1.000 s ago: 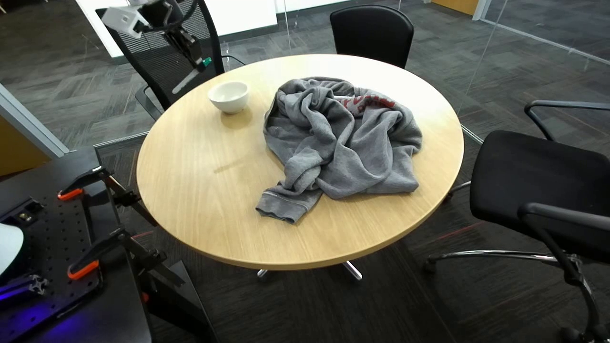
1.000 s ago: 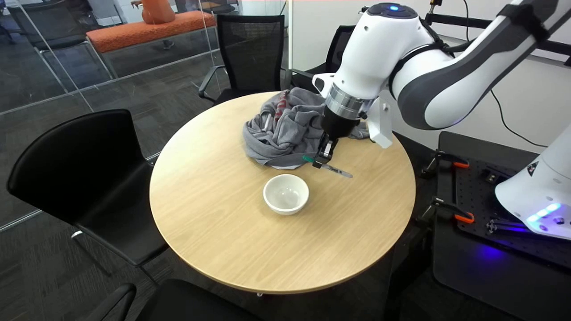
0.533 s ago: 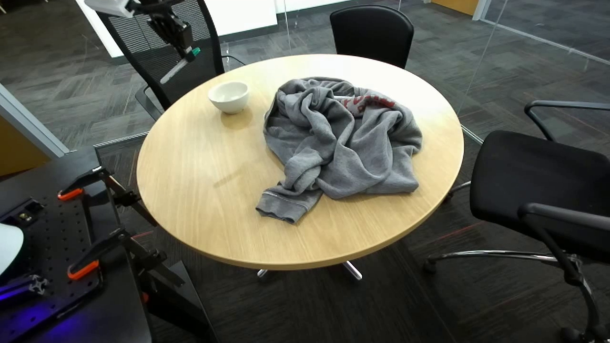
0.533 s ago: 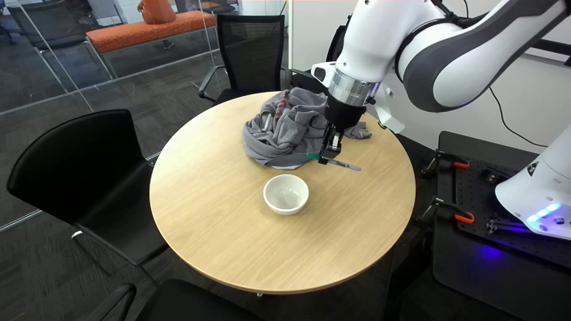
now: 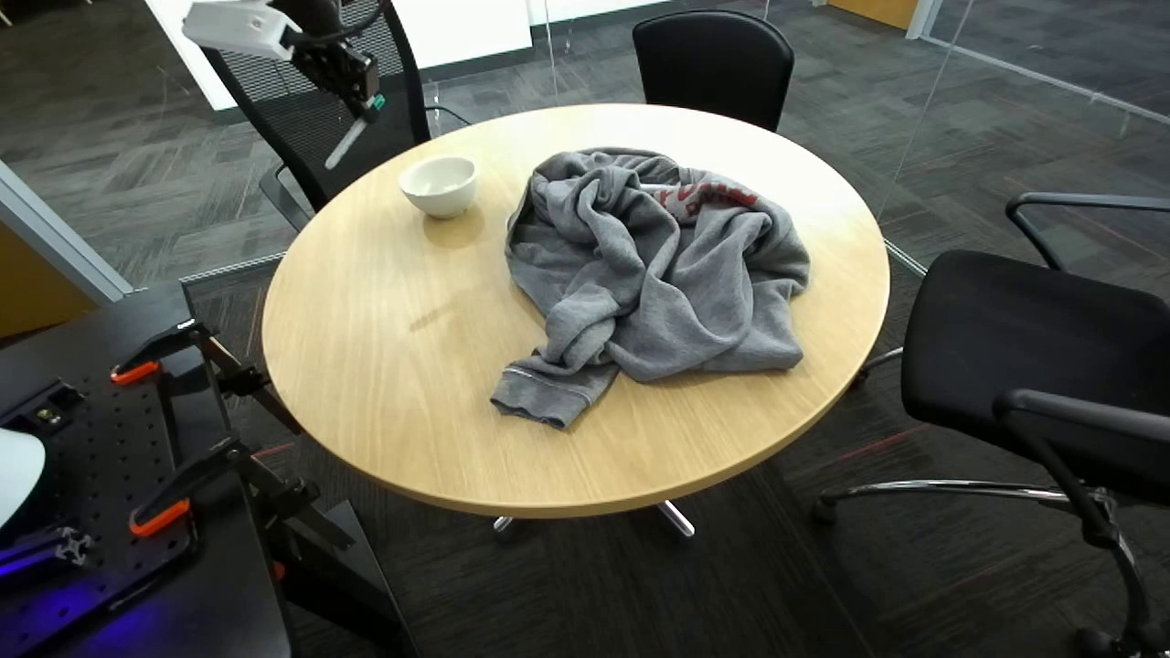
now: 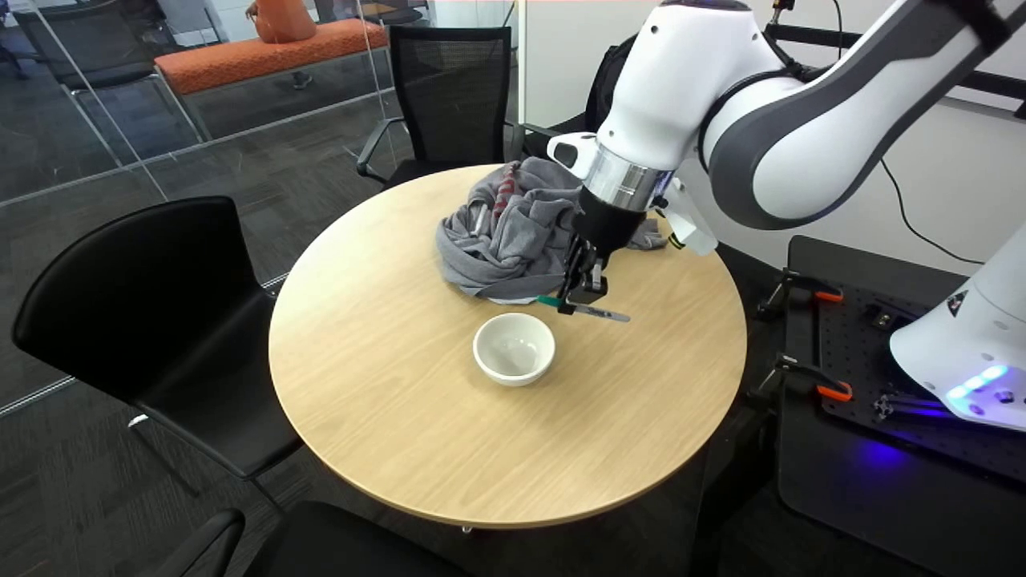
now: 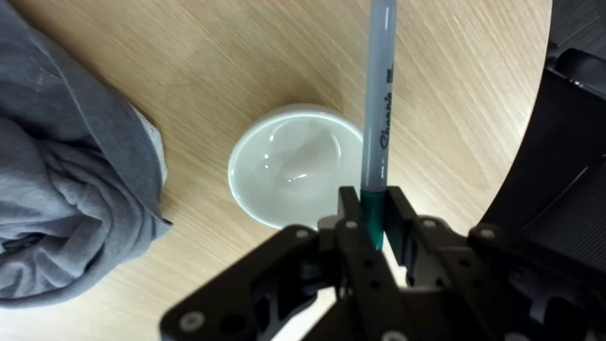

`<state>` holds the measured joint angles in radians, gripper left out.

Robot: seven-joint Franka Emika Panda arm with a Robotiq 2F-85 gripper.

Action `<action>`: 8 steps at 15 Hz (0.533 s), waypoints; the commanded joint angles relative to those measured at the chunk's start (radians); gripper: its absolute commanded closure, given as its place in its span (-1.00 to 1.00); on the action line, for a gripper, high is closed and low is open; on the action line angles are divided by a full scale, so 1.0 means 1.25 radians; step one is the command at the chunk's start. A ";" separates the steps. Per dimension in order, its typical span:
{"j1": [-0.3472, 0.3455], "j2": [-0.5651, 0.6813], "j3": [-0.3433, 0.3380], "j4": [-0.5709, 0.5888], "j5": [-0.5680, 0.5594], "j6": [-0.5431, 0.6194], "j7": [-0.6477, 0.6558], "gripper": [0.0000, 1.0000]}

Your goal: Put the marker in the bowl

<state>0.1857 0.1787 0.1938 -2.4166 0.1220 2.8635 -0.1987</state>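
The marker is grey with a green cap; its body shows in both exterior views (image 5: 344, 146) (image 6: 603, 313) and in the wrist view (image 7: 378, 94). My gripper (image 5: 369, 111) (image 6: 567, 306) (image 7: 372, 203) is shut on the marker's green cap end. The marker is held in the air, its grey end tilted downward in an exterior view. The white bowl (image 5: 439, 186) (image 6: 514, 353) (image 7: 293, 170) stands upright on the table, and its visible inside holds nothing. In the wrist view the fingertips overlap the bowl's right rim, with the gripper above it.
A crumpled grey sweatshirt (image 5: 658, 274) (image 6: 521, 232) (image 7: 71, 199) lies on the round wooden table (image 5: 384, 384) (image 6: 385, 425), near the bowl. Black chairs (image 5: 713, 68) (image 6: 160, 344) stand around the table. A black stand with clamps (image 6: 834, 391) carries the robot base.
The gripper, still holding the marker, rose slightly, then came lower and closer to the bowl. The marker's grey end now slopes more steeply down. Bowl and sweatshirt have not moved.
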 commanded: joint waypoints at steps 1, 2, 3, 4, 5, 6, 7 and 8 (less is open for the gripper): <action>-0.087 0.037 0.111 0.018 0.120 0.064 -0.202 0.91; -0.106 0.045 0.140 0.020 0.168 0.081 -0.273 0.91; -0.138 0.052 0.180 0.025 0.209 0.091 -0.334 0.91; -0.164 0.056 0.212 0.028 0.251 0.094 -0.399 0.91; -0.192 0.061 0.245 0.033 0.289 0.096 -0.457 0.91; -0.220 0.065 0.276 0.038 0.325 0.096 -0.518 0.91; -0.244 0.067 0.302 0.043 0.355 0.091 -0.572 0.91; -0.269 0.073 0.327 0.048 0.383 0.089 -0.627 0.91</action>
<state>-0.0581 0.2437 0.5090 -2.3849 0.5070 2.9602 -0.8054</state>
